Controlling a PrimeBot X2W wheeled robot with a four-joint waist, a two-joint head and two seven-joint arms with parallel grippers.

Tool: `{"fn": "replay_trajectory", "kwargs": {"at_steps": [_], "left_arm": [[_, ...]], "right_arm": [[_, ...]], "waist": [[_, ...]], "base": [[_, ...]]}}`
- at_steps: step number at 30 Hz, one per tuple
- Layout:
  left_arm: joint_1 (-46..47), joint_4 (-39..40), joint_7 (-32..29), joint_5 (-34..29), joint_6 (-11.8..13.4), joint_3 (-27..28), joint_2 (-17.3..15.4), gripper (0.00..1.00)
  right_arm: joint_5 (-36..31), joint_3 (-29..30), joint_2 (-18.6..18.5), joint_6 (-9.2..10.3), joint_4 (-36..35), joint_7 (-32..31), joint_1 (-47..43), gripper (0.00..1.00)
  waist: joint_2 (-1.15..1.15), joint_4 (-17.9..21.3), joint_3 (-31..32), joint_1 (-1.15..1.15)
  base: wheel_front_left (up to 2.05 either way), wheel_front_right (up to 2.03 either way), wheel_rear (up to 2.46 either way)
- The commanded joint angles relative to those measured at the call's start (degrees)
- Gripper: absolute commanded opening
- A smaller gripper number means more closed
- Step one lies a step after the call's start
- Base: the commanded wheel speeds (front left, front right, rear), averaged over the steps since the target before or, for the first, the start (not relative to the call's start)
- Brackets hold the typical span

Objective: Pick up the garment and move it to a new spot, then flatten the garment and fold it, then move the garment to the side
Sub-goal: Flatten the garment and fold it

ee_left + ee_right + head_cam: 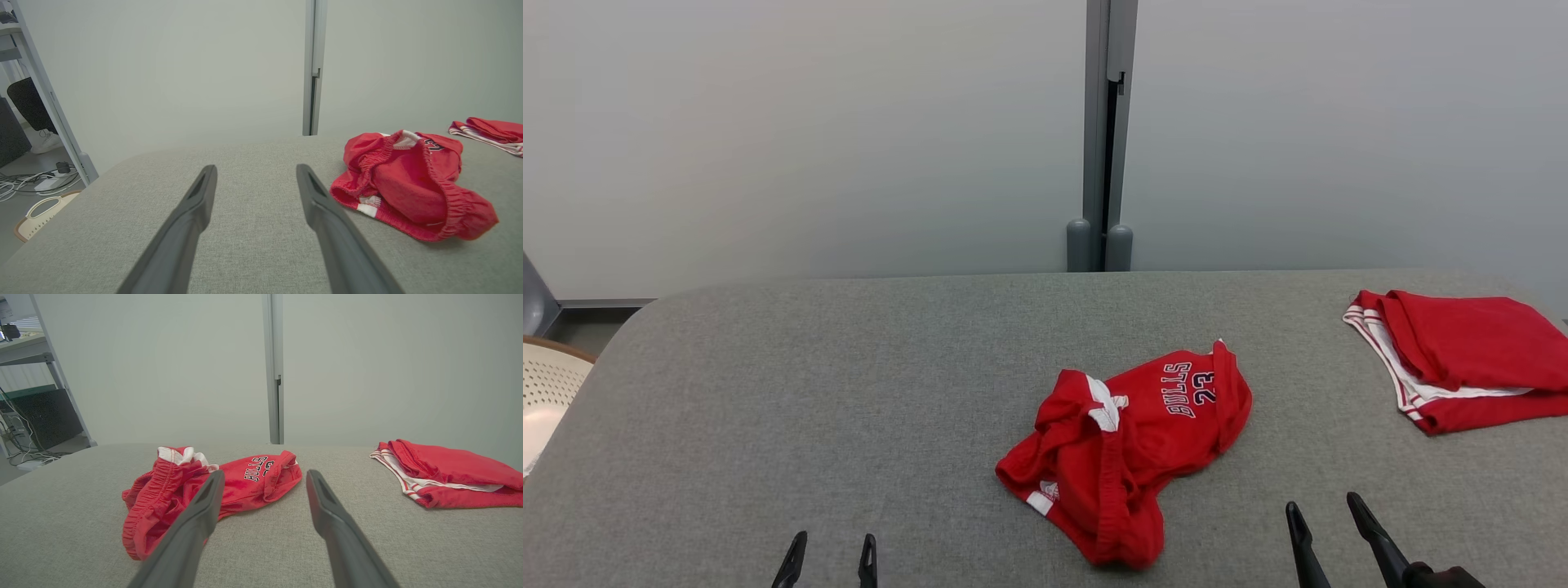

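At the near edge of the grey cloth-covered tabletop, left of centre, the left gripper holds its two dark fingers spread apart with nothing between them. Toward the near right corner the right gripper reaches a little farther in, its fingers likewise apart and empty. Both are clear of the cloth. Between them and slightly farther in, about the middle of the tabletop, lies the garment: red shorts crumpled in a heap, with the elastic waistband bunched toward the near side, white trim showing, and "BULLS 23" reading upside down on the far part. Off the left edge sits a pale perforated basket. By the far right corner, well apart from the heap, rest folded red clothes with white striped edging. Beyond the far edge stands a pale wall with a grey post.
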State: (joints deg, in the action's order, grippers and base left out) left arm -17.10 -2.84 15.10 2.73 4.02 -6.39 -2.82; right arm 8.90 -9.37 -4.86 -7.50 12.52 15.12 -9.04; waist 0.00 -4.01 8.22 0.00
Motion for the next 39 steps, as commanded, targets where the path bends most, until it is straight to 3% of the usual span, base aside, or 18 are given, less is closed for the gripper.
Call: {"fn": "replay_trajectory", "kwargs": {"at_steps": [1, 13, 17, 20, 25, 32, 39], "left_arm": [[0.76, -0.19, 0.06, -0.34, -0.28, 0.09, -0.19, 1.0], [1.11, -1.42, 0.06, -0.98, -0.53, -0.97, -0.18, 1.0], [4.85, -2.27, 0.06, 2.99, -3.47, -3.84, -0.14, 1.0], [9.0, -4.77, 0.03, 9.32, -6.56, -8.34, -0.16, 1.0], [18.15, -8.29, -5.45, 25.89, -9.5, -17.32, -0.14, 1.0], [26.61, -11.17, -14.08, 41.74, -9.37, -24.28, -0.23, 1.0], [31.18, -13.62, -16.5, 46.54, -8.17, -24.78, -0.19, 1.0]], "right_arm": [[-0.09, 0.29, 0.01, 0.03, 0.02, 0.04, -0.08, 1.0], [0.34, 0.48, 0.05, 0.03, 0.74, 0.04, 0.02, 1.0], [-0.01, 0.62, -0.12, 0.03, 0.87, 0.04, 0.55, 1.0], [-0.34, 0.51, -0.4, 0.03, 0.93, 0.04, 1.3, 1.0], [-0.62, -0.39, -0.87, 0.03, 0.67, 0.04, 3.27, 1.0], [-0.72, -1.39, -1.34, 0.03, 0.79, 0.04, 5.8, 1.0], [-1.19, -1.31, -0.98, 0.03, 0.3, 0.04, 8.1, 1.0]], "waist": [[0.0, -0.05, -0.01, 0.0], [0.0, -0.12, -0.24, 0.0], [0.0, -0.16, -1.67, 0.0], [0.0, 0.14, -3.26, 0.0], [0.0, 1.47, -6.39, 0.0], [0.0, 4.39, -10.45, 0.0], [0.0, 6.47, -14.61, 0.0]], "base": [[0.0, 0.0, 0.0], [0.0, 0.0, 0.0], [0.0, 0.0, 0.0], [0.0, 0.0, 0.0], [0.0, 0.0, 0.0], [0.0, 0.0, 0.0], [0.0, 0.0, 0.0]]}}
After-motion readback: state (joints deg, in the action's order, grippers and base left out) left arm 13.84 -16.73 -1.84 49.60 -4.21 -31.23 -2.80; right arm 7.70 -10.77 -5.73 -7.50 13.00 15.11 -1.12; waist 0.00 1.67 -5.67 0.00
